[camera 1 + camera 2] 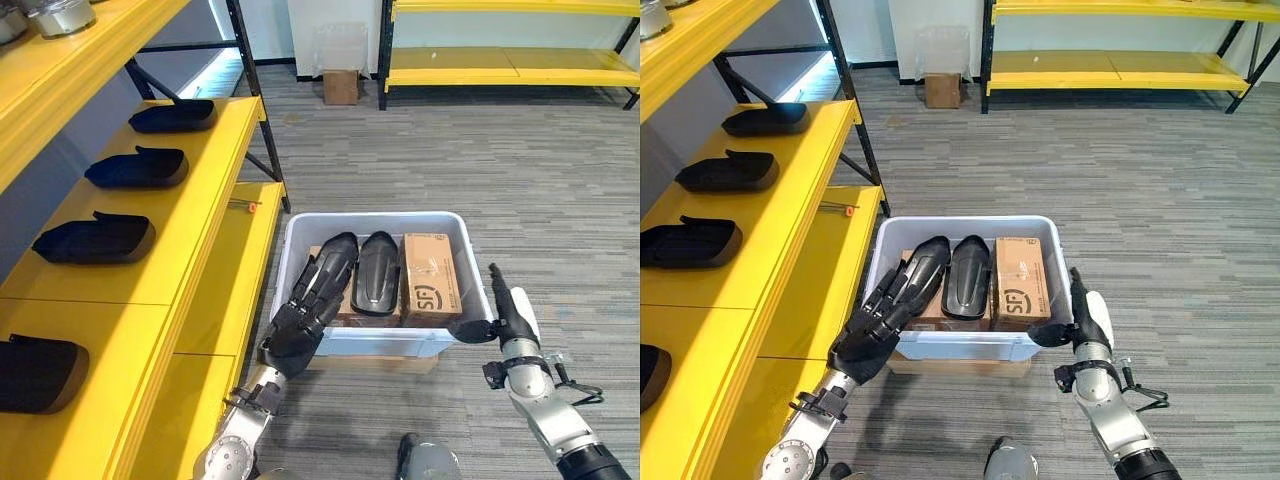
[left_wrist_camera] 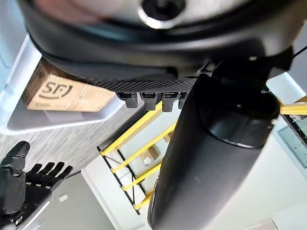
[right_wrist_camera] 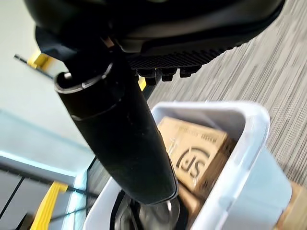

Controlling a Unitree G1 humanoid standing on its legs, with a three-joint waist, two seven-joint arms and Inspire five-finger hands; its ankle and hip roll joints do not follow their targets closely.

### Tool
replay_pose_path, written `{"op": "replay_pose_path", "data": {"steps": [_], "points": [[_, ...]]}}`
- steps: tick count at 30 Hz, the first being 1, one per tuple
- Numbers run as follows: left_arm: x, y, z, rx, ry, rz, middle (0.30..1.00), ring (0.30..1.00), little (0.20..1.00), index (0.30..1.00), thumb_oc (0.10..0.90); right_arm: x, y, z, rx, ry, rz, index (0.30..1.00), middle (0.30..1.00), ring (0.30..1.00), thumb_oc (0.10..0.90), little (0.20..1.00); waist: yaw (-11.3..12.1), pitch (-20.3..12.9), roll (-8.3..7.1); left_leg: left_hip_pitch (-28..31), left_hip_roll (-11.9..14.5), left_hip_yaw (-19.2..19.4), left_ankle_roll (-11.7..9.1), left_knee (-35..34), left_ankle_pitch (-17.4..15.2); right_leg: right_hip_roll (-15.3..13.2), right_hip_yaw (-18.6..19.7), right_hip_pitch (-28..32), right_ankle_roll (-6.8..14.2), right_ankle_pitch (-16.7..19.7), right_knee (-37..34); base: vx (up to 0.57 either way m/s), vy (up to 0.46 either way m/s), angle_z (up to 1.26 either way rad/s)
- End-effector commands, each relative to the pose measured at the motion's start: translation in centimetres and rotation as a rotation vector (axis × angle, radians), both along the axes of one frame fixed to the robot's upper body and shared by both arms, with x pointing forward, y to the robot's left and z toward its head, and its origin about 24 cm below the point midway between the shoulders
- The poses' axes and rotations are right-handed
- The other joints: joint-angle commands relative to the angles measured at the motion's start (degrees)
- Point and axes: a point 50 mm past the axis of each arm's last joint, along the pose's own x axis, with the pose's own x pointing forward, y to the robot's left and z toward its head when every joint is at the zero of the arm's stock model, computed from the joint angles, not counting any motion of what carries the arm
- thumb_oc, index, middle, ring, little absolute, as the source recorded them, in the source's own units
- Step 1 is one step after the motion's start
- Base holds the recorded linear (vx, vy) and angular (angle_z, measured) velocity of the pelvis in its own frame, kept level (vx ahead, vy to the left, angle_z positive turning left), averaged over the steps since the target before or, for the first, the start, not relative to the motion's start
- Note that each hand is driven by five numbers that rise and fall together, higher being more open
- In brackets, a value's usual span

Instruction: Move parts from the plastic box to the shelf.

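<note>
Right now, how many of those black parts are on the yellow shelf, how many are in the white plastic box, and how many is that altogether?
Black parts on the shelf: 4
Black parts in the plastic box: 2
Total: 6

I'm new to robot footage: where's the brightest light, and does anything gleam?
Left eye view: white glow behind the yellow shelf; soft sheen on the middle black part in the plastic box. Right wrist view: pale highlight along the right hand's thumb.
</note>
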Motion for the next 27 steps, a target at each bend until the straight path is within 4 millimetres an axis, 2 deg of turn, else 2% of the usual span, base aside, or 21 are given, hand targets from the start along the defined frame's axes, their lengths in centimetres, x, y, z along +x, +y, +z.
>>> {"op": "replay_pose_path", "data": {"steps": [1,2,4,8,10,11,12,13,15,16,17,18,19,21,22,27], "points": [[1.2,0.7,5.1,0.036,-0.265,0.012,1.0,1.0,1.0,1.0,0.9,3.0,3.1,5.7,0.061,-0.308,0.123,1.0,1.0,1.0,0.9,1.0,0.37,-2.39,-3.2,-2.22,-3.37,-5.65,-2.79,3.81,-11.86,2.15,4.93,5.92,0.27,-3.84,-3.87,0.08,-0.012,-0.24],[1.3,0.3,5.2,0.043,-0.252,-0.006,1.0,1.0,1.0,1.0,0.9,3.1,3.4,6.0,0.042,-0.323,0.132,1.0,1.0,1.0,0.9,1.0,0.27,-2.07,-2.84,-3.02,-3.41,-6.24,-2.72,5.27,-11.54,2.33,4.98,5.7,-0.29,-4.75,-2.28,0.07,0.002,-0.54],[1.6,0.3,4.9,0.053,-0.224,0.003,1.0,1.0,1.0,1.0,0.9,3.2,3.7,6.2,0.044,-0.332,0.146,1.0,1.0,1.0,0.9,1.0,-0.13,-1.7,-2.68,-3.18,-4.44,-6.15,-2.23,6.42,-13.5,2.22,4.93,5.67,-0.52,-5.71,-0.52,0.07,-0.003,-0.44],[2.0,0.6,4.5,0.106,-0.166,0.052,1.0,1.0,1.0,1.0,0.9,3.0,4.1,6.5,0.021,-0.353,0.192,1.0,1.0,1.0,0.9,1.0,-0.47,-1.57,-2.58,-3.19,-6.23,-6.19,-1.64,7.66,-15.38,1.66,4.83,5.75,-0.54,-6.15,0.35,0.04,-0.029,0.11],[2.0,0.9,3.9,0.133,-0.128,0.065,1.0,1.0,1.0,1.0,0.9,3.1,4.1,6.6,0.012,-0.351,0.203,1.0,1.0,1.0,0.9,1.0,-0.65,-1.67,-2.55,-2.92,-7.13,-4.83,-1.38,8.26,-16.05,1.4,4.03,6.65,-0.64,-6.18,-0.12,0.03,-0.079,0.08],[2.0,0.8,3.7,0.169,-0.128,0.045,1.0,1.0,1.0,1.0,0.9,3.0,4.0,6.5,0.013,-0.35,0.203,1.0,1.0,1.0,0.9,1.0,-0.92,-1.65,-2.5,-2.94,-7.3,-2.92,-1.31,8.56,-15.73,1.32,2.87,7.5,-0.79,-5.96,-0.93,0.03,-0.099,0.16],[2.0,0.7,3.7,0.182,-0.139,0.024,1.0,1.0,1.0,1.0,0.9,2.8,3.7,6.5,0.013,-0.351,0.193,1.0,1.0,1.0,0.9,1.0,-1.32,-1.57,-2.41,-3.34,-7.12,-0.08,-1.58,9.13,-14.58,1.12,1.26,8.6,-0.86,-5.49,-2.27,0.06,-0.134,0.36],[1.9,0.3,3.6,0.16,-0.138,-0.03,1.0,1.0,1.0,1.0,0.9,2.2,3.0,6.2,0.001,-0.344,0.164,1.0,1.0,1.0,0.9,1.0,-2.24,-0.97,-2.01,-5.72,-4.84,5.73,-3.12,10.69,-8.8,1.34,-2.02,11.36,-1.13,-4.65,-5.45,0.07,-0.114,0.72],[2.0,-0.1,3.4,0.157,-0.131,-0.058,1.0,1.0,1.0,1.0,0.9,1.8,2.8,6.1,-0.019,-0.339,0.158,1.0,1.0,1.0,0.9,1.0,-3.82,-0.25,-1.65,-8.66,-2.59,11.24,-5.18,11.08,-4.15,1.56,-4.75,14.01,-1.06,-3.87,-8.61,0.15,-0.009,1.89],[2.1,-0.1,3.5,0.154,-0.128,-0.056,1.0,1.0,1.0,1.0,0.9,1.7,3.1,6.0,-0.011,-0.333,0.156,1.0,1.0,1.0,0.9,1.0,-3.87,0.08,-1.09,-10.04,-3.41,11.22,-5.44,8.38,-3.43,1.11,-5.3,13.89,-0.72,-5.08,-7.13,0.19,0.138,1.91],[1.9,0.0,3.2,0.161,-0.112,-0.037,1.0,1.0,1.0,1.0,0.9,1.7,3.4,5.5,0.014,-0.319,0.159,1.0,1.0,1.0,0.9,1.0,-2.96,0.34,-0.71,-10.74,-4.32,8.58,-5.43,6.38,-2.56,0.85,-4.79,13.58,-0.62,-6.1,-5.6,0.18,0.239,1.3],[1.6,0.5,2.9,0.164,-0.101,0.007,1.0,1.0,1.0,1.0,0.9,1.7,4.2,5.2,0.045,-0.305,0.196,1.0,1.0,1.0,0.9,1.0,-1.15,0.44,0.04,-10.42,-6.45,3.52,-3.51,3.93,-4.39,1.14,-2.87,12.83,-0.69,-5.2,-5.34,0.19,0.224,0.78],[1.1,1.0,2.9,0.156,-0.111,0.028,1.0,1.0,1.0,1.0,0.9,1.5,4.6,5.3,0.064,-0.314,0.228,1.0,1.0,1.0,0.9,1.0,-0.47,0.23,-0.2,-9.03,-7.8,1.25,-2.85,2.86,-6.74,0.96,-1.55,12.76,-0.26,-4.85,-5.85,0.18,0.183,-0.69],[0.8,1.9,2.4,0.189,-0.098,0.045,1.0,1.0,1.0,1.0,0.9,1.1,4.9,5.7,0.08,-0.334,0.248,1.0,1.0,1.0,0.9,1.0,-0.05,-0.72,-0.81,-6.43,-9.63,2.05,-1.75,1.0,-11.93,-0.01,-1.96,12.36,0.61,-3.86,-7.01,0.25,0.138,-2.01],[0.9,2.2,2.2,0.198,-0.099,0.054,1.0,1.0,1.0,1.0,0.9,1.2,4.9,5.4,0.094,-0.32,0.239,1.0,1.0,1.0,0.9,1.0,0.09,-1.02,-1.15,-6.11,-10.33,2.12,-1.42,1.12,-12.86,-0.17,-2.14,12.41,0.8,-3.73,-7.41,0.24,0.089,-1.31],[0.7,2.7,2.6,0.211,-0.142,0.044,1.0,1.0,1.0,1.0,0.9,1.0,4.8,4.8,0.252,-0.282,0.231,1.0,1.0,1.0,0.9,1.0,0.51,-1.11,-1.98,-6.24,-10.84,2.38,-1.26,0.2,-13.0,-0.05,-2.49,12.02,1.37,-2.02,-10.24,0.06,-0.036,-0.18]]}}
